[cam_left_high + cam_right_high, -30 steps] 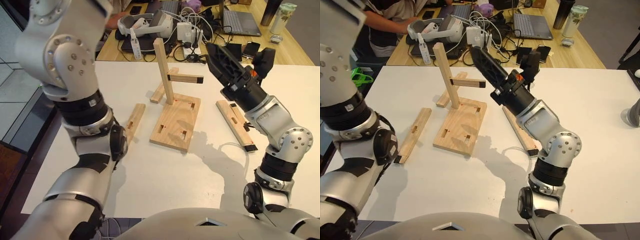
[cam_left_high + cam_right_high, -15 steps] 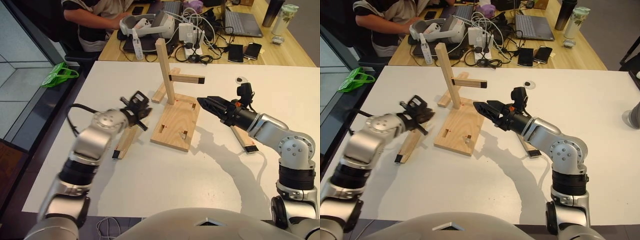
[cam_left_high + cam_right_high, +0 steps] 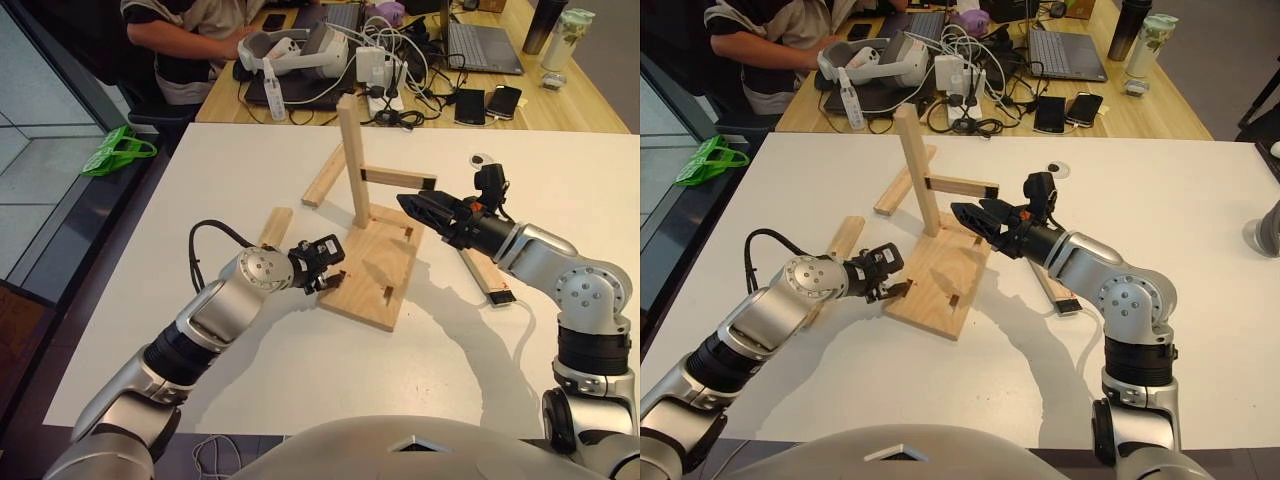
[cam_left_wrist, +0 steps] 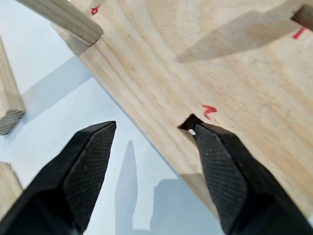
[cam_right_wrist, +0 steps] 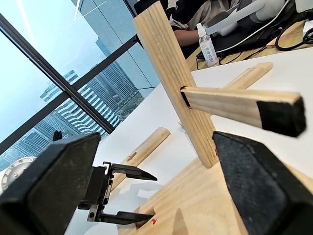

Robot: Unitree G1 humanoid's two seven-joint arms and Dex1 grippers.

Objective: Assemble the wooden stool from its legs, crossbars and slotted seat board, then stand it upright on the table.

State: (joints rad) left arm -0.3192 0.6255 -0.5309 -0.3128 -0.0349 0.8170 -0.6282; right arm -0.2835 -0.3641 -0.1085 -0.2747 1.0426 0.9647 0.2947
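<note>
**Left gripper**: the fingers are spread and nothing is held between them. One finger lies over the near edge of the seat board, with its tip at a small slot. A red mark sits beside the slot, and the figure is a 2. The other finger is over the bare white table. Whether either finger touches the wood cannot be told.

**Right gripper**: this one hangs over the far right corner of the board, near the dark free end of the crossbar. Its fingers are wide apart and empty. In the right wrist view the outer parts of both fingers are cut off by the frame.

**Seat board**: it lies flat near the middle of the table. One leg stands upright at the board's far side. The crossbar juts sideways from about mid-height on this leg, toward the robot's right.

**Loose parts:**
- A second leg lies flat just left of the board, its near end hidden behind the left forearm.
- A third leg lies beyond the board, partly covered by the upright leg.
- A fourth piece lies to the right of the board. It is partly hidden under the right forearm, and about half of it can be seen, down to its dark-tipped end.
</note>
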